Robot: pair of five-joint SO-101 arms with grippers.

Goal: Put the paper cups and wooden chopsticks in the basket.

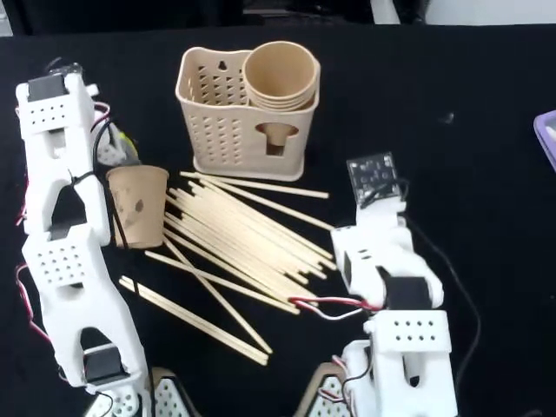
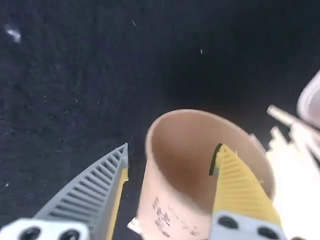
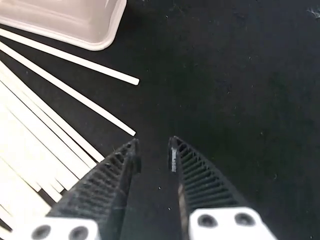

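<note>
A brown paper cup (image 1: 137,207) is at the left, its mouth turned toward my left gripper (image 1: 122,155). In the left wrist view the left gripper (image 2: 170,150) is open at the paper cup (image 2: 195,165), with the yellow finger (image 2: 240,190) inside the mouth and the grey finger (image 2: 95,195) outside the wall. The beige basket (image 1: 217,130) holds several stacked cups (image 1: 280,74) in its right compartment. Wooden chopsticks (image 1: 243,239) lie in a loose pile in front of it. My right gripper (image 3: 152,145) hovers slightly open over bare cloth beside the chopsticks (image 3: 40,145), holding nothing.
The black cloth (image 1: 469,174) covers the table. A purple object (image 1: 547,135) pokes in at the right edge. The right arm (image 1: 382,261) sits low at the pile's right end. A corner of the basket (image 3: 75,20) lies ahead of the right gripper.
</note>
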